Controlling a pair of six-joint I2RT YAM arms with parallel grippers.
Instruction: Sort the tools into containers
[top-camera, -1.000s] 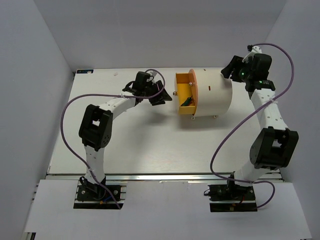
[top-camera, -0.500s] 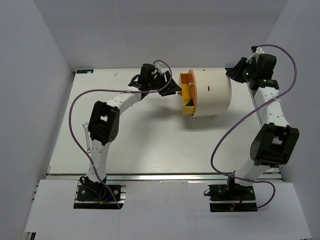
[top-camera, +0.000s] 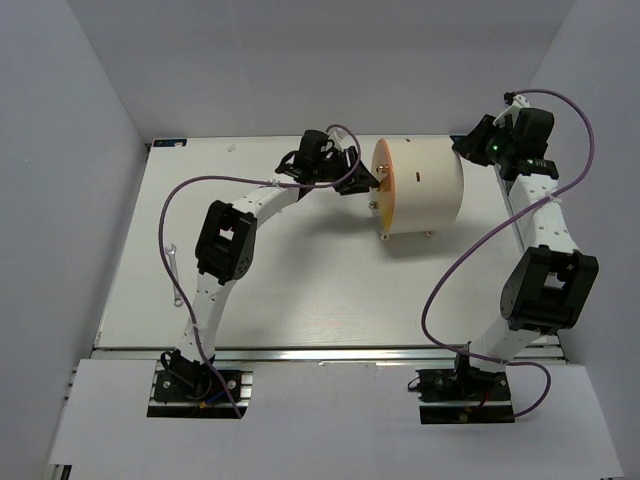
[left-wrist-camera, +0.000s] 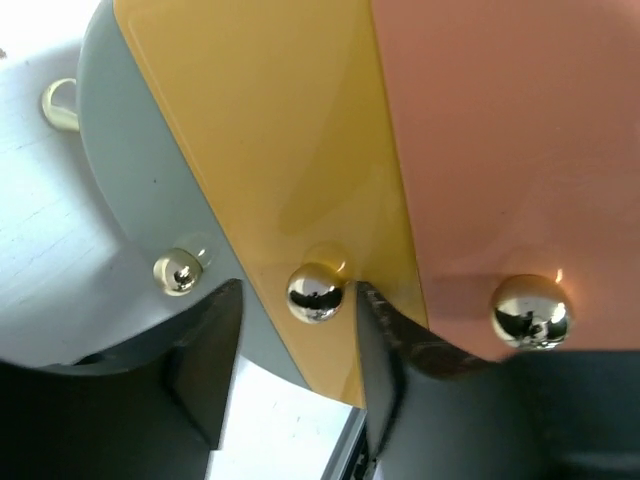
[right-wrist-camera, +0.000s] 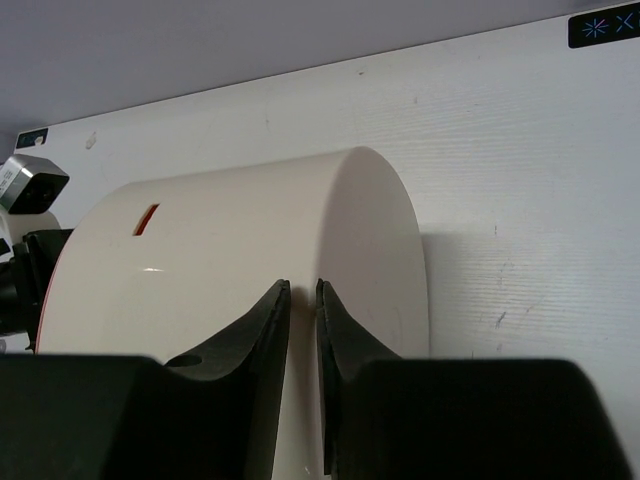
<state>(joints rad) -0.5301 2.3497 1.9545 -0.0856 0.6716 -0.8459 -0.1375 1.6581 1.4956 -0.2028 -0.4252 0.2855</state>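
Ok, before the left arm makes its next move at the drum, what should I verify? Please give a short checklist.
1. Orange drawer closed into the drum: ok, it looks flush.
2. Left gripper open, brass knob between its fingers, not clamped: ok.
3. Right gripper nearly shut and empty, at the drum's back end: ok.
4. Silver wrench sorted: not ok, it lies on the table beside the left arm.
5. Screwdrivers all inside: cannot tell, none is visible.

White table (top-camera: 320, 290) w/ white drum (top-camera: 425, 185) twd back-right, small silver wrench (top-camera: 175, 278) nr left edge.
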